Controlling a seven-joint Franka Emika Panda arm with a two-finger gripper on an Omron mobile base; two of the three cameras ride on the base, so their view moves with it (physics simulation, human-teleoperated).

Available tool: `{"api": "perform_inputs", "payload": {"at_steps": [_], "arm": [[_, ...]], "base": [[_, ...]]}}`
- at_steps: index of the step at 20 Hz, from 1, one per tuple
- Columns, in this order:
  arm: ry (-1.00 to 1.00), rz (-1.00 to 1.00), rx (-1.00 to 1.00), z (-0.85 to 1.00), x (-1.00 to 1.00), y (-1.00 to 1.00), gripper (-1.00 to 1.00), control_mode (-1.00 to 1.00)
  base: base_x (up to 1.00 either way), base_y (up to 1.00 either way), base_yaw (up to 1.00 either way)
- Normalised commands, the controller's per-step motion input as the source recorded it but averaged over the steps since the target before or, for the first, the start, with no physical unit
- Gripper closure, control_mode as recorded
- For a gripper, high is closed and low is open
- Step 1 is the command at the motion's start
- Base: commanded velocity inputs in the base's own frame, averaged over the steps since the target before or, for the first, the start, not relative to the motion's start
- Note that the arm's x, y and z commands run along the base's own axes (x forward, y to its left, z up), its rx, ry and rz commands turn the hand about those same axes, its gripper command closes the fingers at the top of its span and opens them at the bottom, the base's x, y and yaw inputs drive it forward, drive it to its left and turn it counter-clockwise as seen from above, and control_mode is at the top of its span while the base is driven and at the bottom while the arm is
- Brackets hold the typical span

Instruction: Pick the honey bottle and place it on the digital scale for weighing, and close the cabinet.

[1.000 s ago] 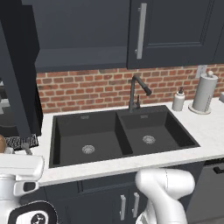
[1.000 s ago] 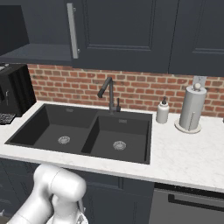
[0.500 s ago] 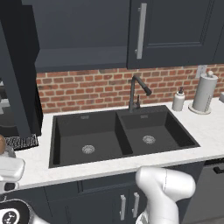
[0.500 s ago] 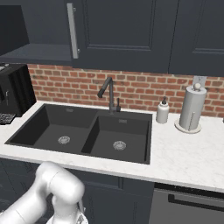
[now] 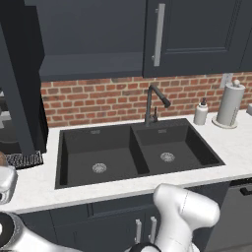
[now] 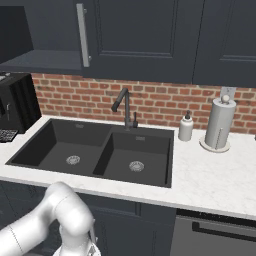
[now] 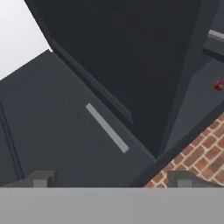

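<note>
Gripper [image 7: 109, 177] fingertips stand wide apart, nothing between them, aimed up at my open cabinet [image 7: 131, 65]; its door [image 7: 65, 131] with the silver handle [image 7: 106, 127] swings out, and a red can [image 7: 218, 86] sits deep inside.

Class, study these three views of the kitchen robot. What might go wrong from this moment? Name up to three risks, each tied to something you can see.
1. The open gripper faces a cabinet door panel closely, near its silver handle; a push might slide off or snag the handle.
2. The small red can on the shelf might be grabbed instead of the honey bottle.
3. The open door juts out over the counter, so the arm might bump it.
</note>
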Motion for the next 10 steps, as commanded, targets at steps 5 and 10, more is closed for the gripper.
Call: {"api": "perform_inputs", "payload": {"at_steps": [5,10], "arm": [[-0.16,0.00,0.00,0.17,0.08,0.48,-1.00,-1.00],[-0.12,0.00,0.00,0.40,0.00,0.09,-1.00,-1.00]], "base": [[0.00,0.00,0.00],[0.00,0.00,0.00]]}}
